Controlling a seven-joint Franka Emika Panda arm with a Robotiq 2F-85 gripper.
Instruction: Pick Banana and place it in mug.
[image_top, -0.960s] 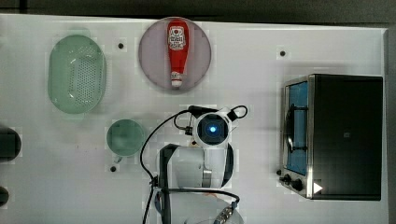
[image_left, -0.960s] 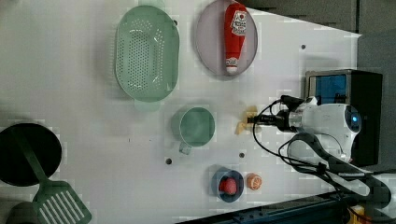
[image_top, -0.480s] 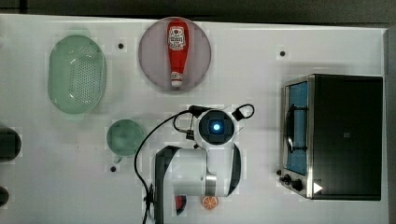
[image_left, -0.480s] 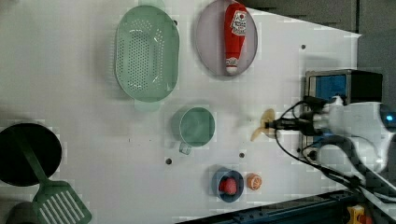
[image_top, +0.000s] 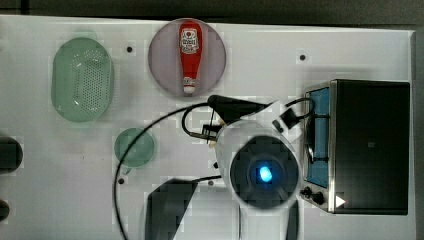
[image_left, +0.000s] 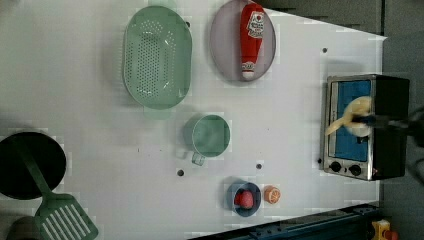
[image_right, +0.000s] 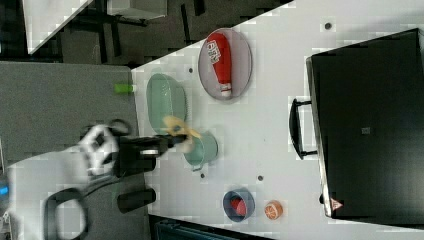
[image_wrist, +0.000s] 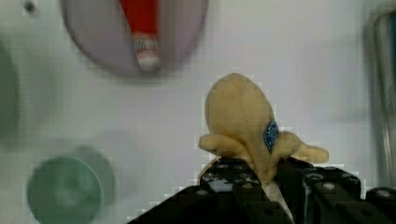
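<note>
Banana (image_wrist: 243, 128) is hanging clear of the worktop (image_top: 280, 45), pinched at its stem end between the dark jaws of the gripper (image_wrist: 268, 179). Pick half of the task is looking done; carry and drop are remaining.

Long axis is running straight out from the jaws: lobed end flaring just beside the fingertips, rounded cream body pointing away toward the ketchup bottle (image_wrist: 144, 32) on its grey plate (image_wrist: 187, 42). A small blue sticker is sitting near the grasp.

Teal mug (image_top: 135, 148) is standing upright and empty, well apart from the fruit in the wrist view. In the right view the banana (image_right: 179, 131) is overlapping the mug's rim (image_right: 201, 148), though height is not readable. In the left view it is floating in front of the toaster oven (image_left: 365, 125).
</note>
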